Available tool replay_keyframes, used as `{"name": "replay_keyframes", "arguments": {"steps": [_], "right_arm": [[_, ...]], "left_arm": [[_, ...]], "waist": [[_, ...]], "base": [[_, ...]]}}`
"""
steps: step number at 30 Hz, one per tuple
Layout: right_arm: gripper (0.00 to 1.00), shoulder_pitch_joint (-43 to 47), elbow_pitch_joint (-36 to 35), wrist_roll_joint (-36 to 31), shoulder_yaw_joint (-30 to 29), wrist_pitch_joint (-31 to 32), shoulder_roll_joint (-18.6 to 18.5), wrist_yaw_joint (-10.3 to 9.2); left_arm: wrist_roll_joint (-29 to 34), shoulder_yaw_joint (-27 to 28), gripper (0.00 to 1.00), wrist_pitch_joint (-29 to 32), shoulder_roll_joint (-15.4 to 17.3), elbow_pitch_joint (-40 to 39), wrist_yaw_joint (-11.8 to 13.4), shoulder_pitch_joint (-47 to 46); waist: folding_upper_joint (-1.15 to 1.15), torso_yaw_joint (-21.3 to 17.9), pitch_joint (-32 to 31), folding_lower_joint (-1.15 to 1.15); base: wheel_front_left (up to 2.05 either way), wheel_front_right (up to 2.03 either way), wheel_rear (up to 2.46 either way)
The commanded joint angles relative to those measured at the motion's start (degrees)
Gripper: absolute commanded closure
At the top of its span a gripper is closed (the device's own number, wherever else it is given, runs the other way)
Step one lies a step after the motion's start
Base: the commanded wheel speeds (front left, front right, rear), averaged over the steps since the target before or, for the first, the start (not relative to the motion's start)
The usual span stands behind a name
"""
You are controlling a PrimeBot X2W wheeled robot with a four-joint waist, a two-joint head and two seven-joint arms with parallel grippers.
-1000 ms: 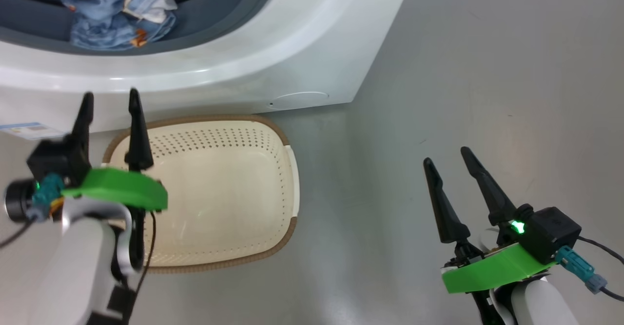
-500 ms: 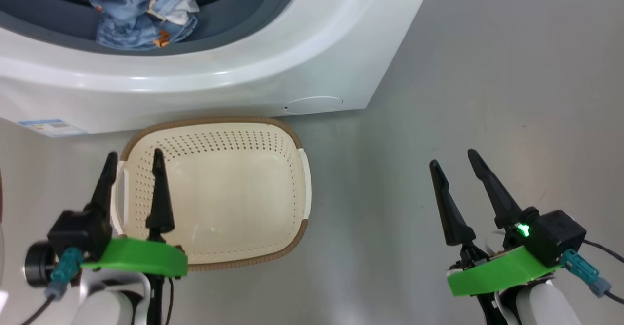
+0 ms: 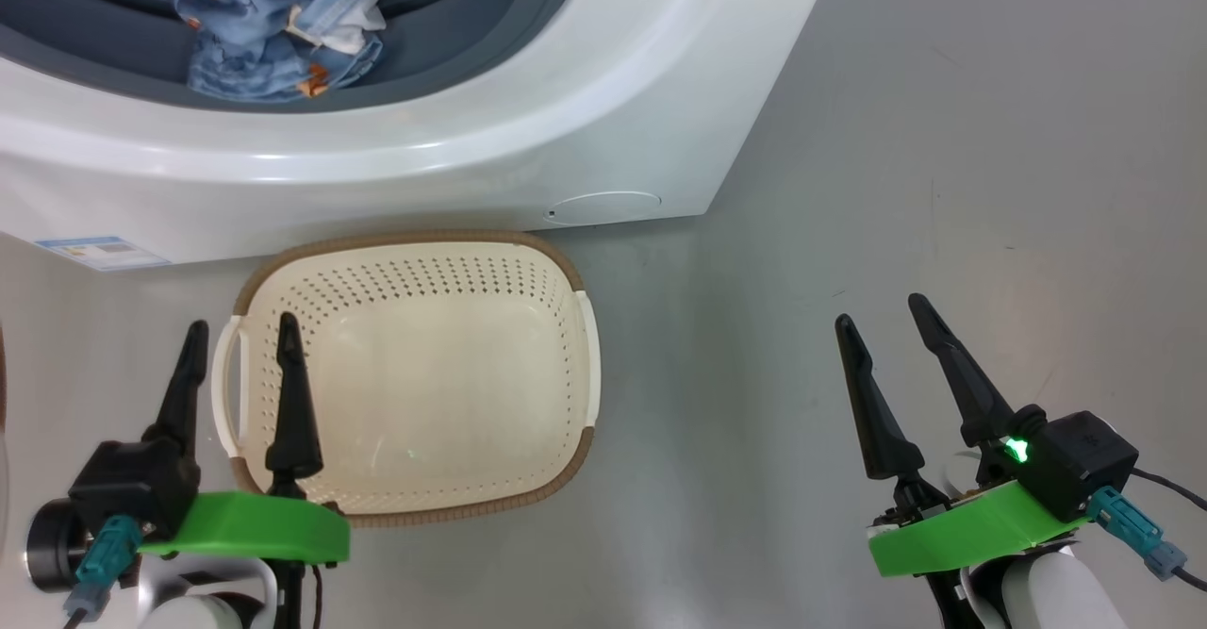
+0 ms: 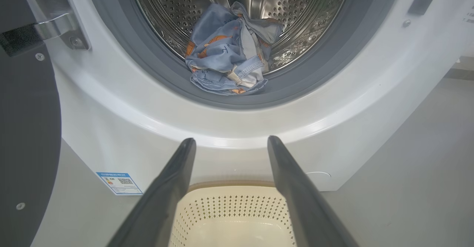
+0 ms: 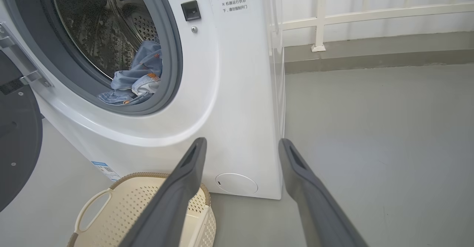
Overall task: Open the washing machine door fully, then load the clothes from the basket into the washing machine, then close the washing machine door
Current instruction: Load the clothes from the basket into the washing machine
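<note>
Drew left gripper back from washing machine toward basket, jaws released, empty; right gripper released too. Found clothes in drum, basket bare: judged washing machine door next.

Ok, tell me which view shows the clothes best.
Left wrist view: the clothes lie whole at the drum mouth, facing the camera. Head view cuts off their top; right wrist view sees them obliquely.

A smooth grey floor runs back to a low grey kerb, where a white railing stands
</note>
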Motion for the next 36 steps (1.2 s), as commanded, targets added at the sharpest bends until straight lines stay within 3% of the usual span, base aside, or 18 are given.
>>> {"name": "replay_keyframes", "arguments": {"steps": [1,9,16,25,36], "right_arm": [[0.0,1.43,-1.57,-0.5,1.27,-0.27,-0.15,0.35],[0.0,1.24,-1.78,-0.58,1.29,-0.27,0.13,0.35],[0.0,0.16,-1.59,-0.24,2.11,-0.27,0.58,0.35],[0.0,-0.76,-1.21,0.43,2.93,-0.27,0.97,0.35],[0.0,-1.5,-1.2,2.0,4.14,-0.27,1.04,0.35]], "left_arm": [[0.04,2.23,0.0,0.28,1.58,-1.79,0.37,0.44],[-0.06,2.73,0.0,1.28,2.58,-2.12,0.77,0.01],[0.83,1.94,0.0,5.68,5.49,-1.93,-0.25,-3.14],[1.95,1.47,0.0,11.99,8.68,1.11,-1.66,-13.47],[3.69,-1.0,0.0,16.83,9.94,11.33,-4.18,-27.77]], "waist": [[0.0,-0.12,0.17,0.0],[0.0,-0.79,1.16,0.0],[0.0,-2.6,2.74,0.0],[0.0,-5.43,4.32,0.0],[0.0,-7.77,5.6,0.0]], "base": [[0.0,0.0,0.0],[0.0,0.0,0.0],[0.0,0.0,0.0],[0.0,0.0,0.0],[0.0,0.0,0.0]]}}
